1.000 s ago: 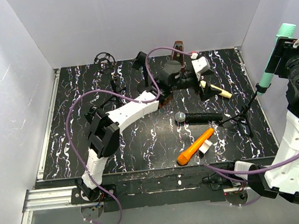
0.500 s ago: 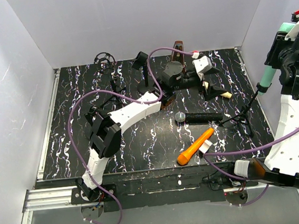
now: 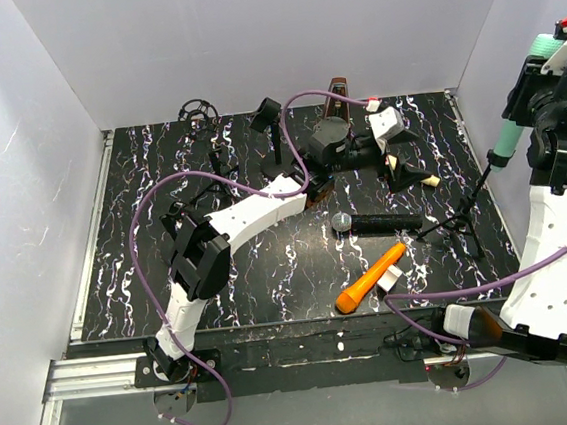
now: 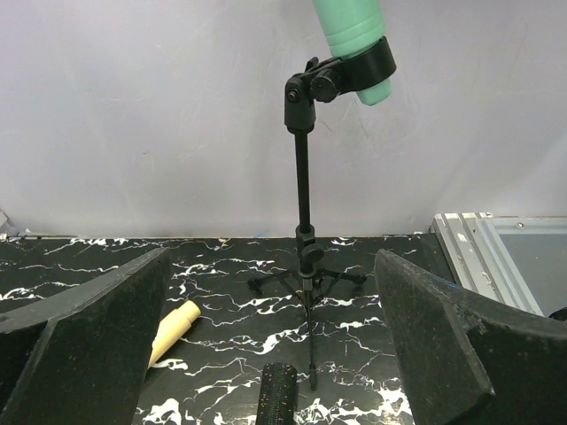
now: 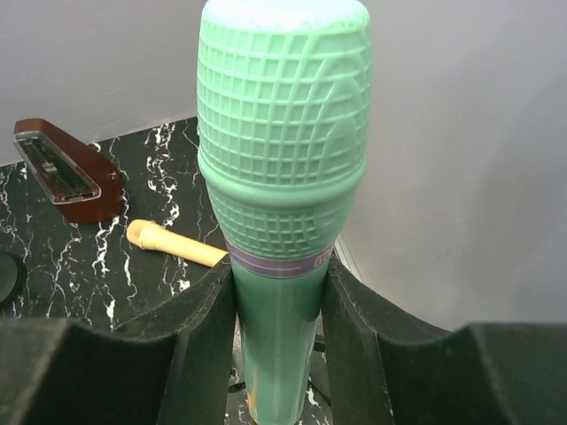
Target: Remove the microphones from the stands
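top external view: nearest, by the front edge of the black marbled worktop (image 3: 159,174), an orange microphone (image 3: 370,278) lies at a slant with a small white piece (image 3: 391,278) touching its side. just behind it a black microphone (image 3: 377,223) lies flat, its grey head pointing left. to the right of that, near the right edge, stand the tripod feet of the stand (image 3: 452,224), with its thin pole rising toward the right wall.

the green microphone (image 3: 511,140) sits tilted at the top of that pole, above the right edge. the left wrist view shows the stand's clip (image 4: 359,66) ringing the lower end of its handle, so it is not yet out. the right gripper (image 5: 279,354) is up there with it. in the right wrist view its fingers (image 5: 199,354) lie flush against both sides of the handle just under the ribbed head, closed on it.

farther back, the left gripper (image 3: 401,156) hangs over the middle of the worktop toward the back edge, facing the stand, with its jaws spread as wide as they go and nothing between them. a cream microphone lies just beside it.

at the back edge stands a brown metronome (image 3: 337,89), and toward the back left corner a small black round holder (image 3: 196,111).
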Tool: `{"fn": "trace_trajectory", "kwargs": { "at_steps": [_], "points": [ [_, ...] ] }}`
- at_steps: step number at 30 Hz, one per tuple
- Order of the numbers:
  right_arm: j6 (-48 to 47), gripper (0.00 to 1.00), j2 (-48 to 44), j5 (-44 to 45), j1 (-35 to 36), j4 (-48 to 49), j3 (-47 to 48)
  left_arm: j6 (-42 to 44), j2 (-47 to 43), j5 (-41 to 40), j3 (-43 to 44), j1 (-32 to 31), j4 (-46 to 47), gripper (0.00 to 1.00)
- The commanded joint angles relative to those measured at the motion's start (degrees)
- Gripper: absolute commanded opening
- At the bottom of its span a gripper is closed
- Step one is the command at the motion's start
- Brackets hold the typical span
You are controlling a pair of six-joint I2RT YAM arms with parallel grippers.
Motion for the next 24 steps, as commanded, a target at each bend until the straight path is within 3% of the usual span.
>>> {"fn": "trace_trajectory", "kwargs": {
  "at_steps": [1,4,11,17,24],
  "points": [
    [-0.1,0.01,0.1,-5.0,-0.4,8.7,3.8,0.1,-0.4,-0.3,1.2,-0.1,-1.1,0.98],
    [-0.1,0.01,-0.3,-10.4,-0.4,10.1,3.6,0.5,-0.4,-0.5,0.9,-0.1,-1.7,0.98],
    [0.0,0.01,-0.9,-12.2,-0.4,12.4,2.5,0.6,-1.1,-0.2,0.1,0.0,-2.2,0.98],
    [1.4,0.01,-3.2,-20.9,-0.4,19.3,0.1,1.3,-1.9,-0.9,-0.3,0.2,-3.0,0.98],
    [3.8,0.01,-1.1,-24.5,-0.4,20.8,1.8,3.3,-3.0,-1.9,-0.6,0.6,-4.6,0.98]
  ]
}}
